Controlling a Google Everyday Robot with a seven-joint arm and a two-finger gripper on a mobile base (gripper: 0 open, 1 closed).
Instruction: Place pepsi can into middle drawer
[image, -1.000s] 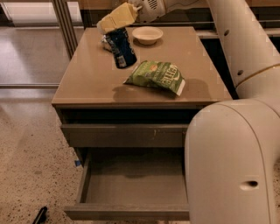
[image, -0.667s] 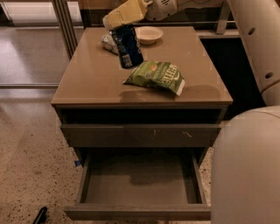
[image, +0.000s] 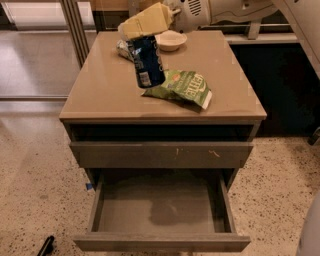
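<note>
The pepsi can (image: 146, 64) is dark blue with white lettering and hangs slightly tilted over the cabinet top (image: 100, 90). My gripper (image: 140, 34) comes in from the upper right and is shut on the can's top, its yellowish fingers (image: 148, 20) wrapped over it. The middle drawer (image: 160, 243) is pulled out at the bottom front of the cabinet, and its plain grey base (image: 160, 205) is bare. It lies well below and in front of the can.
A green chip bag (image: 184, 87) lies on the cabinet top just right of the can. A white bowl (image: 170, 40) and a pale crumpled item (image: 122, 49) sit at the back. The scratched drawer face (image: 160, 154) above is closed. A metal post (image: 75, 25) stands at the left.
The gripper has carried the pepsi can toward the front of the cabinet top, close to the chip bag. The big white arm body has left the right side of the view.
</note>
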